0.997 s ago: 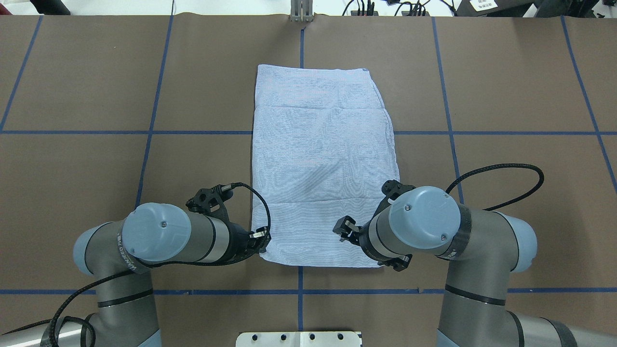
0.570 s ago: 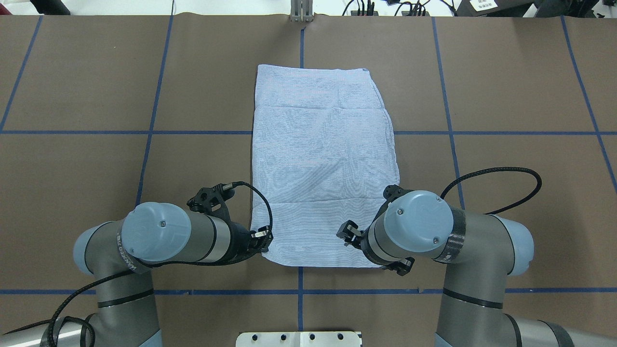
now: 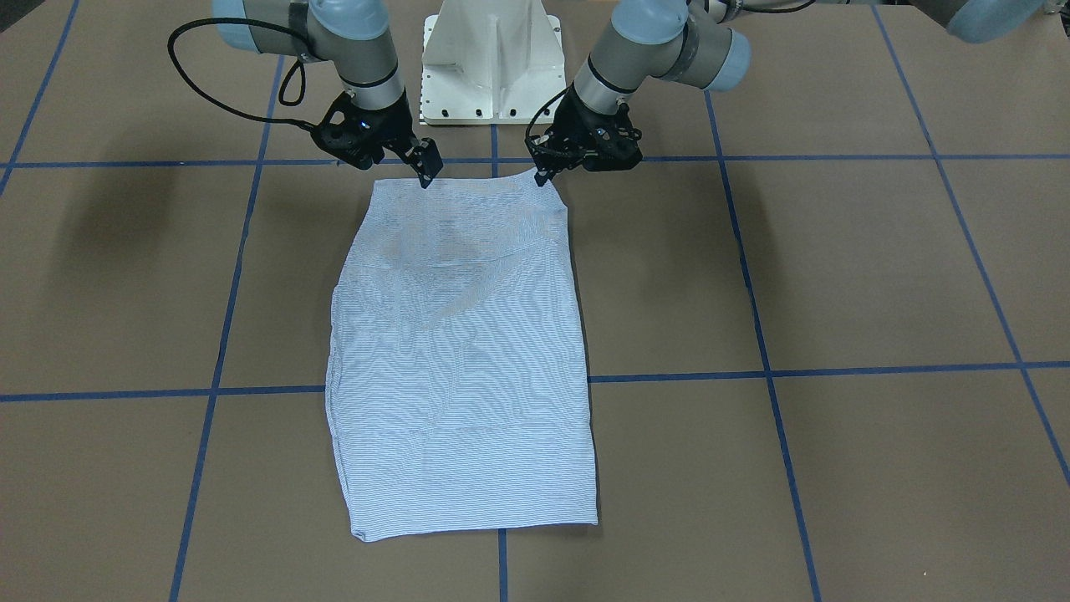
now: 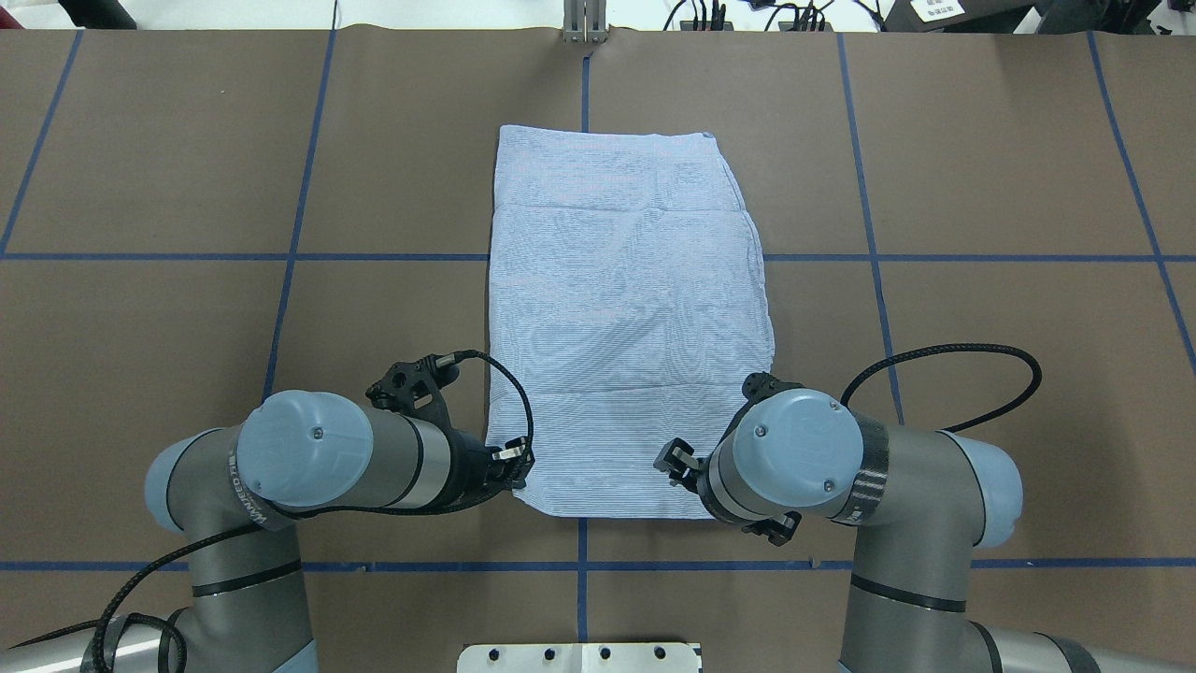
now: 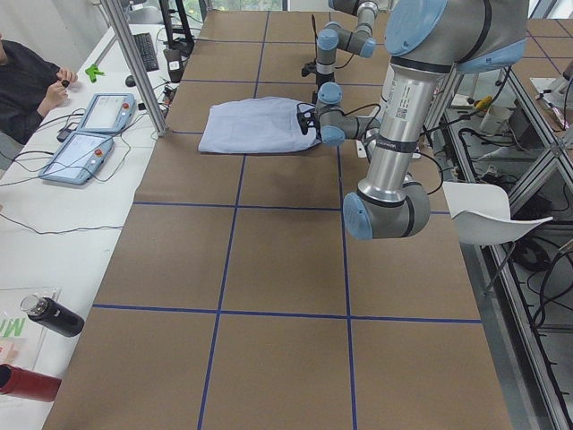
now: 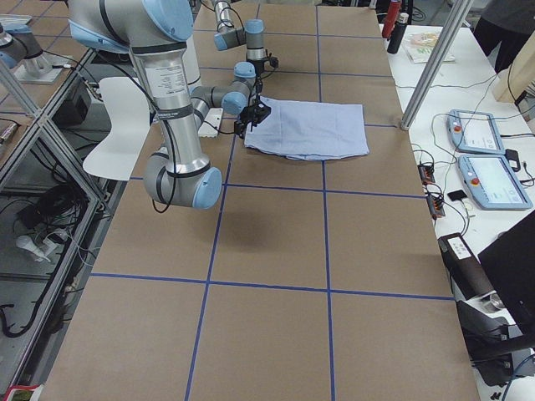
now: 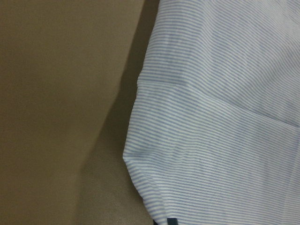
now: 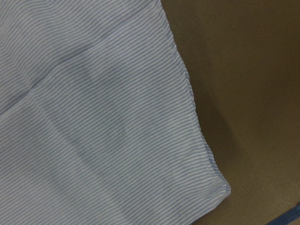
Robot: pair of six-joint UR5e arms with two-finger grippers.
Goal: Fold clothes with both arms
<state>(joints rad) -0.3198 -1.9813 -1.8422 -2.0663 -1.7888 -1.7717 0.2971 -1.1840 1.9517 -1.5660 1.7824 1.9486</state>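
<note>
Brown table [image 4: 981, 168], gridded with blue tape lines [image 4: 149, 256], and all the action is at the robot's end of it. Two arms are on the job: left arm [image 4: 308, 458] and right arm [image 4: 841, 467], both bent in low from the white base [image 3: 491, 58] and reaching the same short way forward.

One shirt [image 4: 626, 308], and only one, lies flat between them, already folded down to a long narrow rectangle with no sleeves or collar showing. Its long axis runs straight away from the robot, along the centre tape line. So the short near edge sits right under the two wrists, and the far short edge lies well out toward the operators' side.

That's the relation that matters: the cloth stretches forward from both grippers. I'd judge the coming move is a carry of the near edge up and over toward the far edge, halving the length. Neither arm is nearer; each has its own corner.

Left gripper [image 3: 542, 174] is on the near left corner, fingers together. The corner peaks up into them, so it reads as pinched on the shirt. Right gripper [image 3: 425, 177] hovers open just above the near right corner, tip down. It doesn't have the cloth clamped; its wrist camera shows only striped cloth and table.

Count: two arms, two grippers, one shirt.
</note>
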